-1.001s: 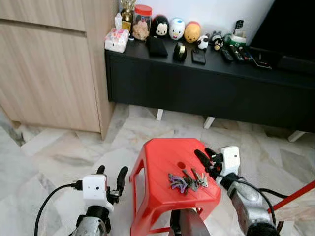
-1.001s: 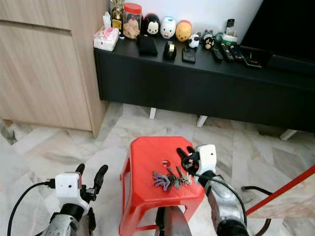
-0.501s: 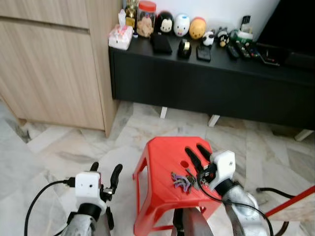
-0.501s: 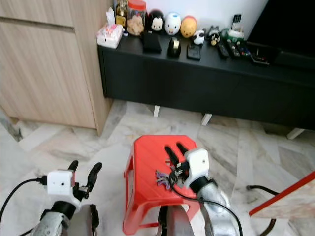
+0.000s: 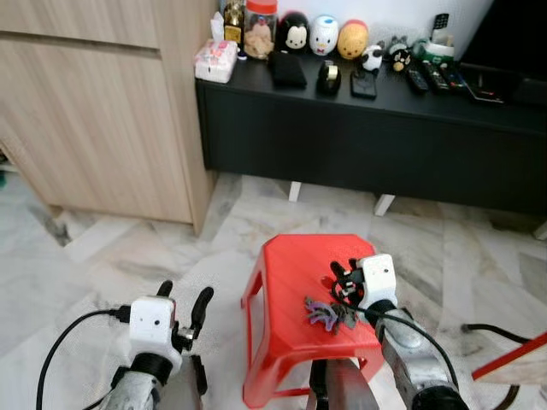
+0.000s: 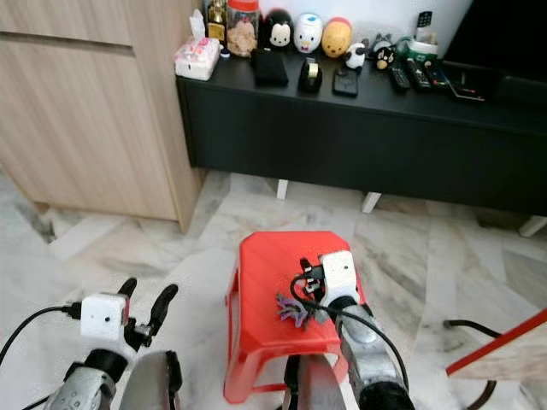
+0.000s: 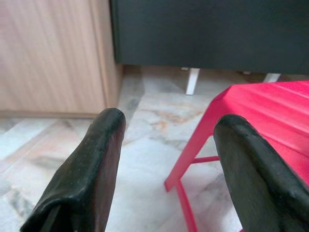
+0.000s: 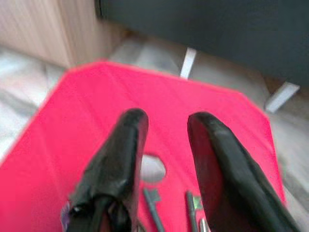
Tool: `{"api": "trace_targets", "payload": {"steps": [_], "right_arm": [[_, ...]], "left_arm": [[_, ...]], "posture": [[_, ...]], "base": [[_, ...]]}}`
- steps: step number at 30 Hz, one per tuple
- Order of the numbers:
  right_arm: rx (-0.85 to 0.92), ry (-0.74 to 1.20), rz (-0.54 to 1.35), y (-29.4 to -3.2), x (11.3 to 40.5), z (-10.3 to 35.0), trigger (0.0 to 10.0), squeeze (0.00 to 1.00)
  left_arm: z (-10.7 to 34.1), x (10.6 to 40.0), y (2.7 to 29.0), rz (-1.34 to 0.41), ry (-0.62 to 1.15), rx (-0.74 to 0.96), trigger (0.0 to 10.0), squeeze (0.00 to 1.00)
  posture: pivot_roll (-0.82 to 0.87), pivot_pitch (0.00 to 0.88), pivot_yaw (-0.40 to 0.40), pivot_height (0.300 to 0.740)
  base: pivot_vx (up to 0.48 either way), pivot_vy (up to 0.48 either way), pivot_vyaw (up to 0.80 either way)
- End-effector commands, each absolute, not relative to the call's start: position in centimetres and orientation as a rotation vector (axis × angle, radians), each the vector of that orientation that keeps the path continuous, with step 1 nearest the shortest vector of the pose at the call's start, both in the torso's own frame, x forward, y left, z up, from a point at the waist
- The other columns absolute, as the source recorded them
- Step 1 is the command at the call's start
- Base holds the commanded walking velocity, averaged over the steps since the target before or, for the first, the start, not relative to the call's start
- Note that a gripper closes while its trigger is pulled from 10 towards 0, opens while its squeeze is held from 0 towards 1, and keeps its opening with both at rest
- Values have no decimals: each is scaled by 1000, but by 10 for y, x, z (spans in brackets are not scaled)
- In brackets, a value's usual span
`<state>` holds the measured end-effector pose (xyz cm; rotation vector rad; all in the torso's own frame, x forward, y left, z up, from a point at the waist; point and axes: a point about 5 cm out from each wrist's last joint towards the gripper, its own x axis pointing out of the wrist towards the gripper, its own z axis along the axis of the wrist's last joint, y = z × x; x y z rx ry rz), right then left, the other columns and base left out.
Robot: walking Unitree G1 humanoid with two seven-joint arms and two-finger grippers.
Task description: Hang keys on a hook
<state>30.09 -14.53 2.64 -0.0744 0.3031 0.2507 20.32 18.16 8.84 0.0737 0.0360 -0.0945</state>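
Since a second ago, the right gripper (image 5: 344, 275) has moved down to sit directly over the keys, and the head camera has shifted, so the whole scene sits differently.

At far left stands a light wood cabinet (image 5: 94, 102). The left gripper (image 5: 181, 299) hangs low over the marble floor (image 5: 102, 256), left of the stool, its two black fingers (image 7: 91, 164) spread apart and empty.

In the middle is a red plastic stool (image 5: 295, 273). A bunch of keys (image 5: 325, 313) lies on its top, toward the near right edge. The right gripper hovers just above them, fingers parted, gripping nothing; the wrist view shows key blades (image 8: 153, 203) lying between and below its fingertips.

Behind runs a black TV console (image 5: 385, 128) carrying small figurines (image 5: 325, 34).
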Motion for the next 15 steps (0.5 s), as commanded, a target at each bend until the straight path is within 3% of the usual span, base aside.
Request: {"api": "trace_targets", "payload": {"steps": [1,8,15], "right_arm": [[-68,339,235,-148,298,20,10000,0],[-135,428,98,-163,287,4,10000,0],[-84,476,35,-169,279,-4,10000,0]], "left_arm": [[93,202,178,-113,29,72,10000,0],[93,203,179,-118,34,75,10000,0],[93,204,178,-120,35,74,10000,0]], "posture": [[165,97,-123,590],[162,89,-119,590],[155,96,-118,590]], "base": [[0,0,0],[0,0,0],[0,0,0]]}}
